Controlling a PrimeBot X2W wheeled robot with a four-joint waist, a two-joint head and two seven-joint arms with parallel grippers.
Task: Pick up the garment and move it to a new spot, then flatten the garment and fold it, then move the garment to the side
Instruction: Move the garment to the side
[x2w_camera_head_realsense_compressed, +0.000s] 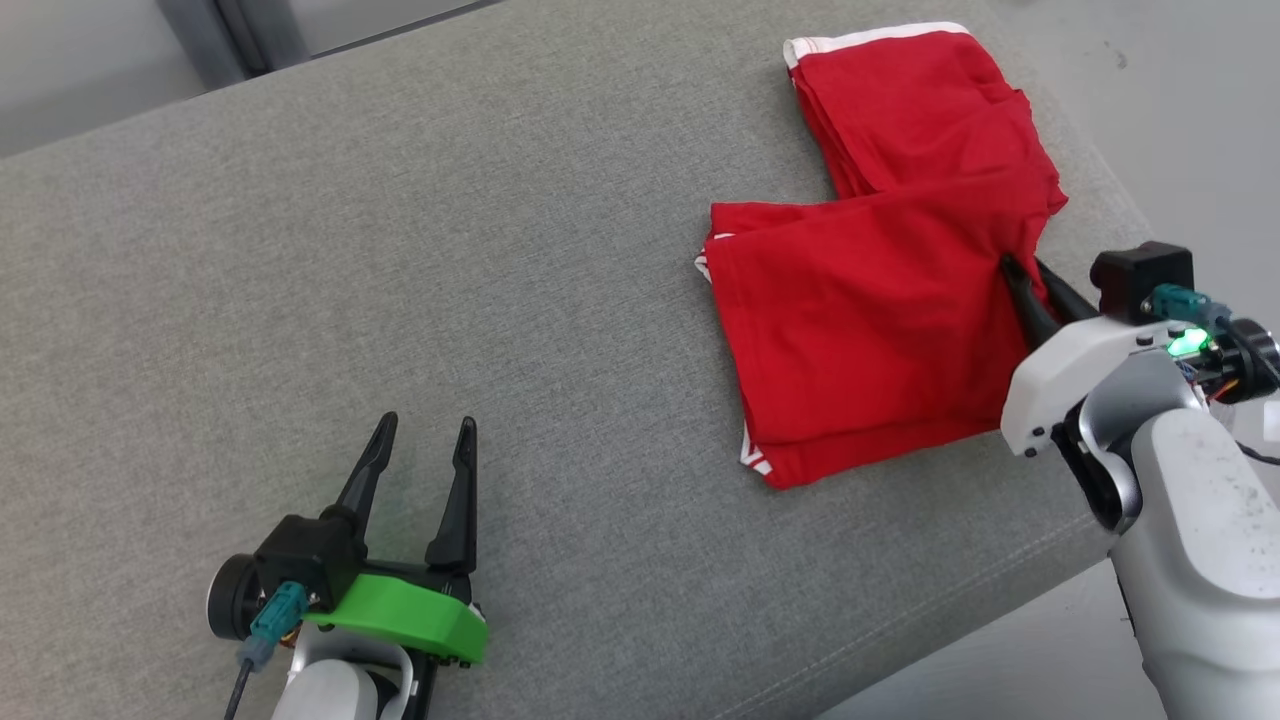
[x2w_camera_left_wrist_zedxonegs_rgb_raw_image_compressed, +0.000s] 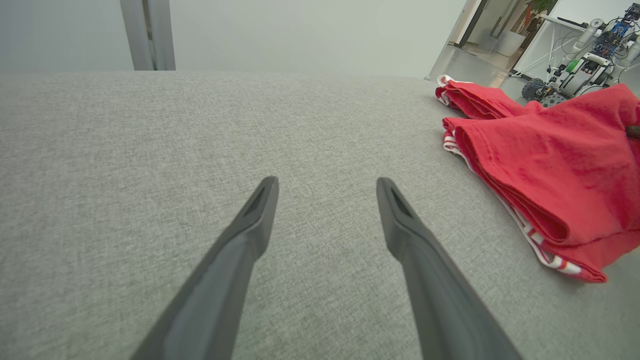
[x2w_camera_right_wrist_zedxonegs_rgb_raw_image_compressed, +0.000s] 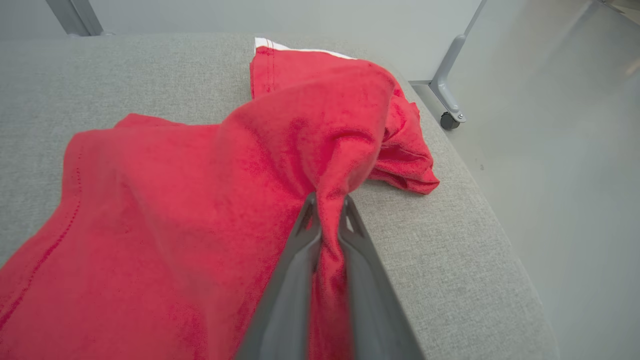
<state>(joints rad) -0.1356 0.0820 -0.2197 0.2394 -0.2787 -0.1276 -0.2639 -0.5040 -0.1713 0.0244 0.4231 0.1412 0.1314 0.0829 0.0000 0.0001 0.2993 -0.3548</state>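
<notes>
Nearest, the left gripper (x2w_camera_head_realsense_compressed: 428, 420) hovers with its fingers spread wide over the grey woven surface (x2w_camera_head_realsense_compressed: 500, 250), well apart from the red garment (x2w_camera_head_realsense_compressed: 870, 320). To its right, the right gripper (x2w_camera_right_wrist_zedxonegs_rgb_raw_image_compressed: 329, 200) is pinched narrow on a raised fold of that garment, which lies folded with white trim showing, on the far right part of the surface close to its right edge. Broad grey cloth lies to the garment's left. Beyond the edge are pale floor (x2w_camera_right_wrist_zedxonegs_rgb_raw_image_compressed: 550, 150), a castered metal leg (x2w_camera_right_wrist_zedxonegs_rgb_raw_image_compressed: 447, 95), and farther off another robot (x2w_camera_left_wrist_zedxonegs_rgb_raw_image_compressed: 585, 70).
</notes>
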